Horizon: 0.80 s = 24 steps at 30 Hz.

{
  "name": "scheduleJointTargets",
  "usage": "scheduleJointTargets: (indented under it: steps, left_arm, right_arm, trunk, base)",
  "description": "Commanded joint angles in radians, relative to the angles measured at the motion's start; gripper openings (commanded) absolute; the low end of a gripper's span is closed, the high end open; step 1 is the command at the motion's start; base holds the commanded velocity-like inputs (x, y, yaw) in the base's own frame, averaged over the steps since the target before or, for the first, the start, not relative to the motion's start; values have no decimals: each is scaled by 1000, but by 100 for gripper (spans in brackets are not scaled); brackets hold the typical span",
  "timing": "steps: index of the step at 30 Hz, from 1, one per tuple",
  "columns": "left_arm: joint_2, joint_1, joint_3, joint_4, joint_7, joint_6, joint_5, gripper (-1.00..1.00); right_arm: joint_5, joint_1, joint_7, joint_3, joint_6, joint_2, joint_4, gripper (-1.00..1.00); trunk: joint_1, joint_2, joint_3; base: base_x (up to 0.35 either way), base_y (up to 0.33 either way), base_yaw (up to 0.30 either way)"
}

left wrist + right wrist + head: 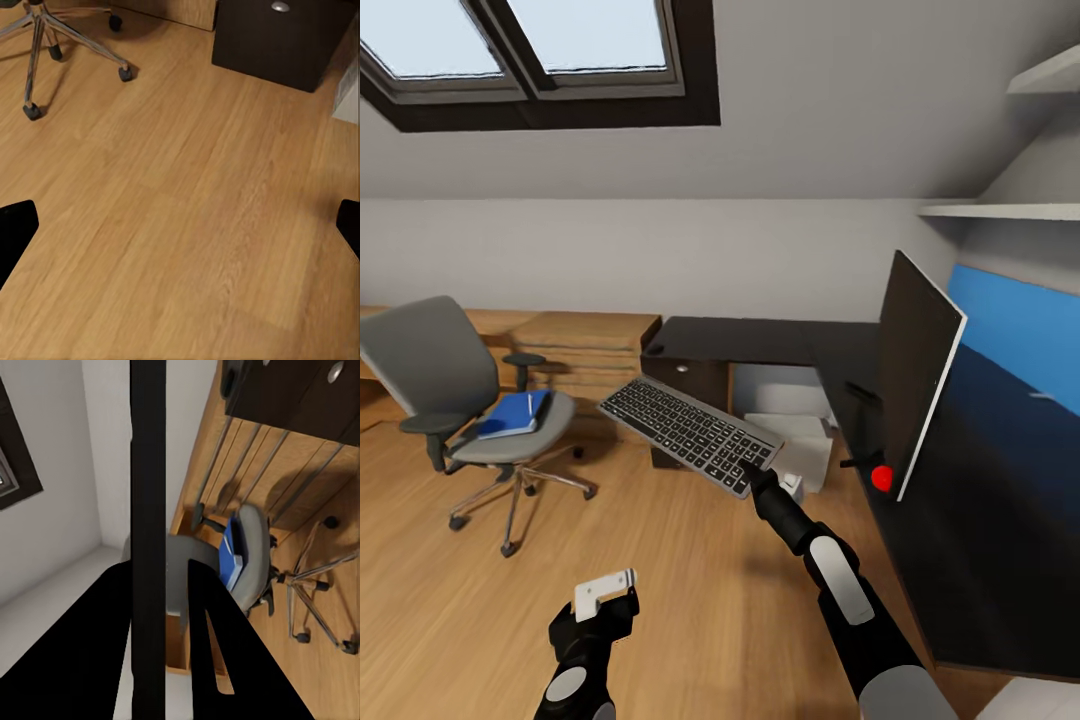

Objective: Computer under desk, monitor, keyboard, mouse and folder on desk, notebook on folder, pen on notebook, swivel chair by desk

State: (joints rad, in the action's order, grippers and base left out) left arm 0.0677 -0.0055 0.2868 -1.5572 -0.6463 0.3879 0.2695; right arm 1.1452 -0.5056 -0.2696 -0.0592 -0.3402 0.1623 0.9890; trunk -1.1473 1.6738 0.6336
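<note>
Head view, far left: grey upholstered swivel chair point(455, 400) with black armrests and chrome star base stands on the light wood floor point(690, 600), well apart from the desk.
Chair seat: flat bright blue folder point(510, 414) lies on it, a slim white pen point(529, 404) on top; whether a notebook lies between them I cannot tell.
Low left: left gripper point(605, 592) hangs over bare floor; left wrist view shows its black fingers point(15, 229) spread wide, nothing between them.
Centre: slim silver-grey keyboard point(690, 433) with dark keys is held in the air, tilted, above the floor in front of the desk.
Right gripper point(758, 477): clamped on the keyboard's near end; right wrist view shows the keyboard edge-on as a dark bar point(148, 510) between the fingers.
Behind keyboard: light grey computer tower point(795, 445) sits under the desk.
Right: long black-topped L-shaped desk point(780, 342) with blue back panel point(1025, 330).
Desk top: large thin black-screened monitor point(915, 375), red dot at its lower corner, stands on it, seen nearly side-on.
</note>
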Motion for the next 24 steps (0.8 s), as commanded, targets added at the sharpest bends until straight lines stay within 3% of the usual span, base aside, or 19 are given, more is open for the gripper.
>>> scheduleJointTargets:
  steps: [1,14,24]
  left_arm:
    - [0,-1,1,-1,-7,3,7,100]
    - [0,-1,2,-1,-7,3,7,100]
    - [0,-1,16,-1,-7,3,5,100]
  right_arm:
    - [10,-1,0,1,-5,0,0,-100]
    - [11,-1,-3,2,-10,-1,0,-100]
    - [11,-1,-7,2,-8,-3,0,-100]
  trunk:
    - [-1,0,1]
    - [-1,0,2]
    - [-1,0,2]
  base:
    - [321,61,-56]
    - [301,175,-8]
    - [241,71,0]
